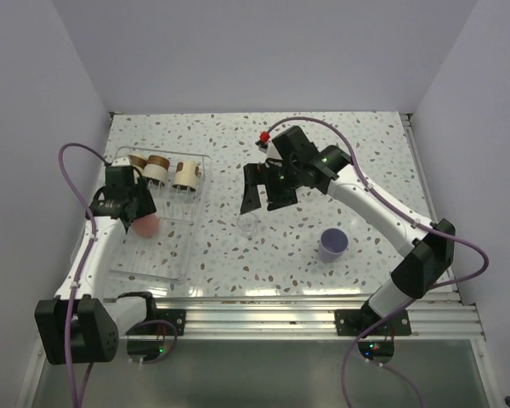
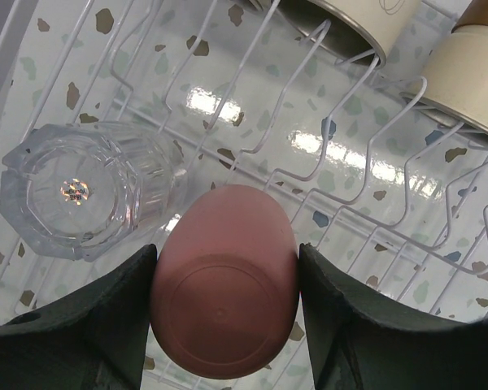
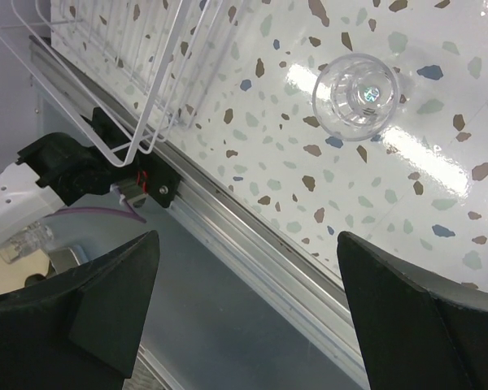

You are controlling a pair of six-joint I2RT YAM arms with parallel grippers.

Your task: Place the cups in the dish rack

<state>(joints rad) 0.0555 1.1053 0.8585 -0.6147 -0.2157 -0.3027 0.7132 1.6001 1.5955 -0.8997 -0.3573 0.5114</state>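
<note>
The dish rack (image 1: 177, 255) lies at the left of the table, a clear tray with white wire pegs (image 2: 252, 122). Three cream cups with brown bands (image 1: 157, 168) lie at its far end. My left gripper (image 1: 134, 217) is shut on the coral-red cup (image 2: 225, 284), held bottom towards the camera over the rack's middle. A clear cup (image 2: 73, 191) stands in the rack beside it. My right gripper (image 1: 265, 202) is open and empty above a second clear cup (image 3: 358, 91) on the table, which also shows in the top view (image 1: 248, 223). The lavender cup (image 1: 332, 244) stands at the right. The tall beige cup is out of view.
A small red thing (image 1: 263, 136) is part of the right arm's wrist. The aluminium rail (image 3: 252, 236) runs along the table's near edge, and the rack's corner (image 3: 106, 81) reaches close to it. White walls close in the table on three sides.
</note>
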